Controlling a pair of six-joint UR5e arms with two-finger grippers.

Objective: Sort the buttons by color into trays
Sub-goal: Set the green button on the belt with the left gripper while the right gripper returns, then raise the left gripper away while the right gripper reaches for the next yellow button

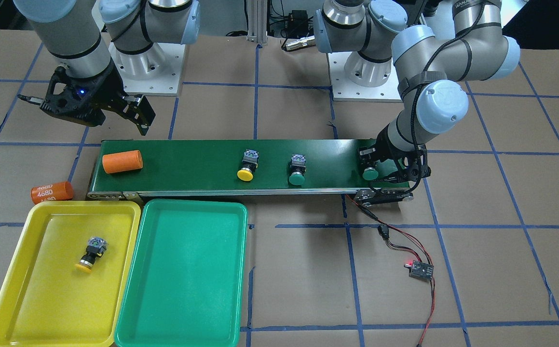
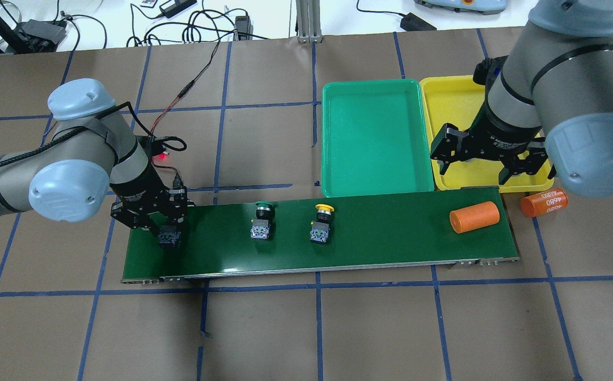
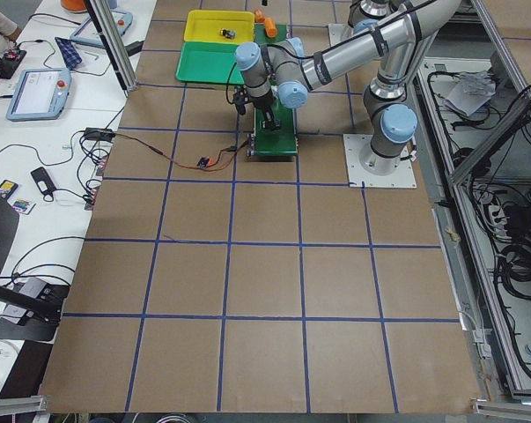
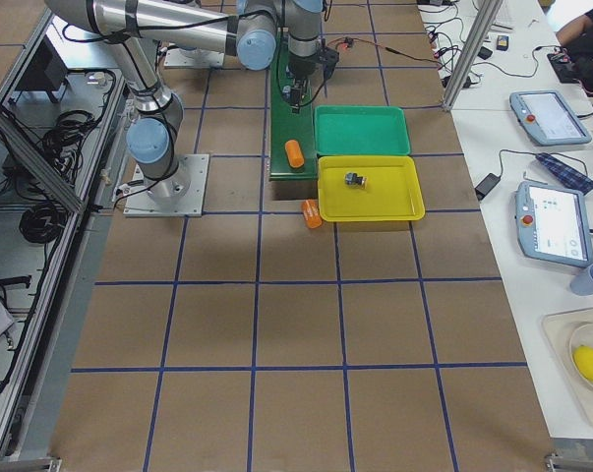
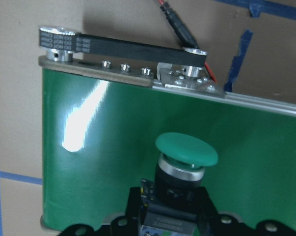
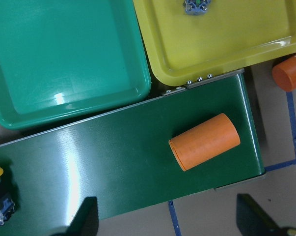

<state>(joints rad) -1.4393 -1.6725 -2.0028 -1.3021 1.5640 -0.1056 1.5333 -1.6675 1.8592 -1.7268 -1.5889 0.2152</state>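
Overhead view, left to right. The left gripper [image 2: 170,233] is reaching down at the left end of the long dark-green conveyor belt [image 2: 380,238]. Its fingers are opening around the black-and-grey body of a green-capped push-button [image 5: 186,156] (cap pointing away from the robot; whether it is clear of the belt, cannot tell). Further along the belt, a second green-capped button [image 2: 262,222] and a yellow-capped button [image 2: 321,225] are lying on their sides, near each other. Past the belt's far edge, the shallow green plastic tray [image 2: 372,135] is sitting just beside the shallow yellow plastic tray [image 2: 451,100]. A plain orange cylinder [image 2: 474,217] is resting near the belt's right end. The right gripper [image 2: 474,166] is hovering over the belt's right end, fingers released and spread wide. Inside the yellow tray a second yellow-capped button [image 1: 91,253] is lying. An orange cylinder printed 4680 [image 2: 544,202] is lying off the belt, near the yellow tray's corner.
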